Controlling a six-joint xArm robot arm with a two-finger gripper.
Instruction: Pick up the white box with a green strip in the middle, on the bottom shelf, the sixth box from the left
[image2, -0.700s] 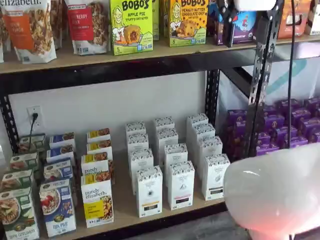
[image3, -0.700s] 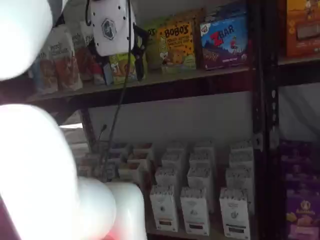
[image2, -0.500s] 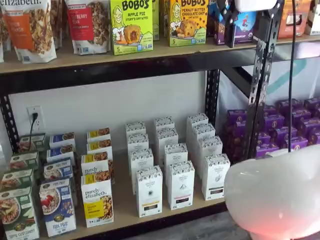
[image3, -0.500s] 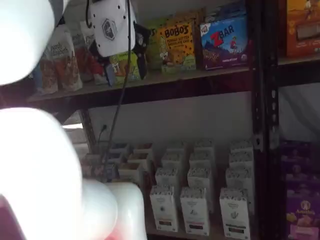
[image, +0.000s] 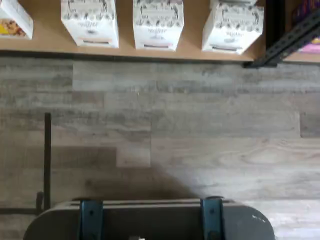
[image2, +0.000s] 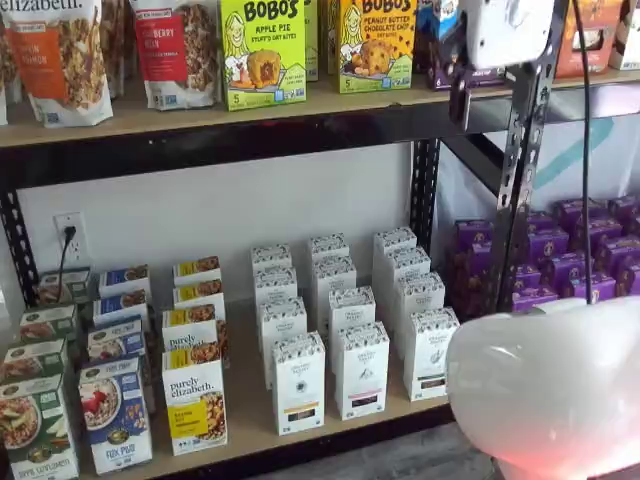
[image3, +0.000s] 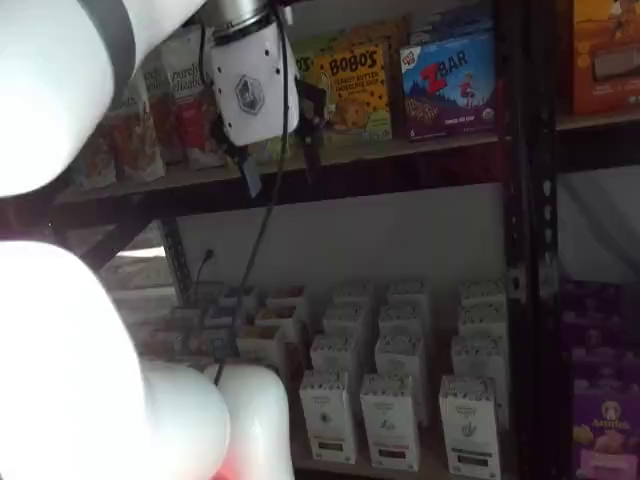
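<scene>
White hand (image3: 278, 165), black fingers, dark cable (image3: 262, 235)

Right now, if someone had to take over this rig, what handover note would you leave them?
Gripper: open and empty, hanging up at the level of the upper shelf, well above the goods below.
The white box: untouched, upright at the front of the rightmost white column on the bottom shelf, beside the black upright. The wrist view shows a dark strip low on its front, while the two white cartons next to it carry pinkish-orange strips.
Done: nothing yet; no box is gripped or out of its row.
Left: lower the gripper to the bottom shelf, line up on that front carton, close on it and lift it out.
</scene>
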